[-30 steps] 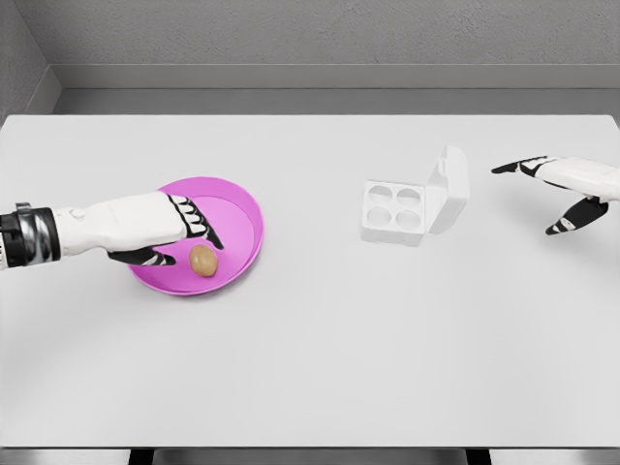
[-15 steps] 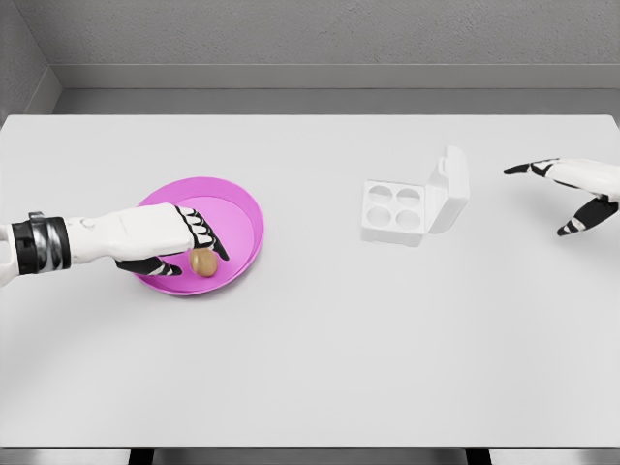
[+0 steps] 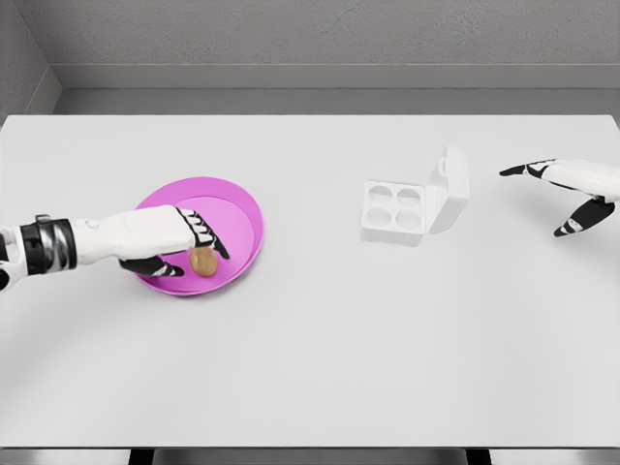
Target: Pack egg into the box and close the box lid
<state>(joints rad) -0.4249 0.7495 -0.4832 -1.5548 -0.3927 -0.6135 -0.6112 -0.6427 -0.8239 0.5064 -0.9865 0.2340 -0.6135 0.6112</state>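
On a pale grey table [image 3: 320,368] seen from the head camera, the robot's left hand [image 3: 170,242] reaches in from the picture's left edge, its white forearm ringed by a dark wrist band, and comes over the near part of a shallow magenta bowl [image 3: 237,199]. A brown egg [image 3: 202,262] lies inside that bowl toward its front rim, and the left hand's striped black-and-white fingers [image 3: 201,231] arch over the egg's top while the dark thumb sits low beside it to the left; the digits curl around the egg and appear to touch it, though whether they truly clamp it cannot be told from this angle. Well apart, to the right of centre, a white egg box [image 3: 395,211] stands open with four round empty cups showing in its tray, and its lid [image 3: 449,190] is raised nearly upright along the tray's right side. Further right, at the picture's edge, the right hand [image 3: 572,189] hovers above the table, clear of the box, with its dark-tipped fingers spread apart and nothing held between them.
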